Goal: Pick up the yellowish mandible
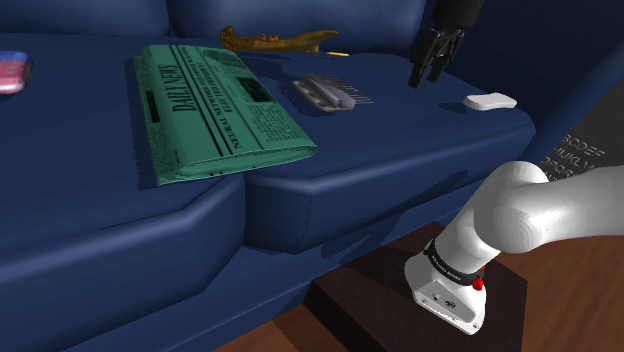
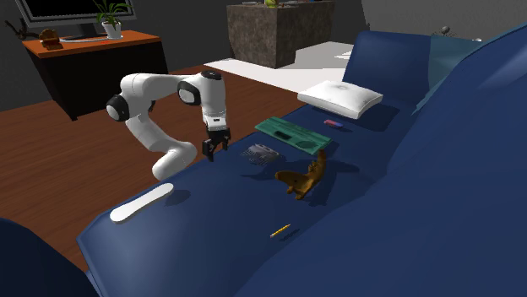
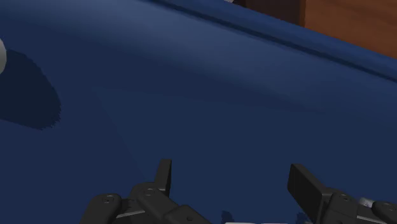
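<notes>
Found gripper (image 1: 425,78) open-fingered and empty above the blue sofa seat (image 1: 400,140); located yellowish mandible (image 1: 275,42) well apart to the shoulder view's left, by the backrest (image 1: 300,15), long axis seemingly running along it

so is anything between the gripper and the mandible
Nothing upright. The open gripper hovers above the blue sofa seat, and the brownish-yellow mandible lies by the backrest. A grey comb lies flat close to the line between them, probably low enough to pass over.
</notes>
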Robot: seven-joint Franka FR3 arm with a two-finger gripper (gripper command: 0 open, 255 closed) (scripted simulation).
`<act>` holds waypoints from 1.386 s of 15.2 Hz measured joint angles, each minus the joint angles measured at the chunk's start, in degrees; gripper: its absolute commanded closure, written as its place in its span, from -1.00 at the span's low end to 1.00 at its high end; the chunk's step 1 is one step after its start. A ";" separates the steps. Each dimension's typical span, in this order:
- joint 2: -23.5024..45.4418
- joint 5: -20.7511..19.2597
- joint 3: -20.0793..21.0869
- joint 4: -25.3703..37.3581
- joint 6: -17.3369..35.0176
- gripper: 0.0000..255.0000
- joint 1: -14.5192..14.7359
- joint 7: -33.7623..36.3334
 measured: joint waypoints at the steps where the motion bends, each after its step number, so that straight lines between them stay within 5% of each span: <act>1: 0.00 0.00 0.00 0.00 0.00 -1.00 0.00 0.00; 12: 18.45 -4.45 -7.16 11.12 11.19 -1.00 5.71 -21.63; 21: 36.32 -2.64 -10.49 26.64 16.99 -1.00 10.13 -40.47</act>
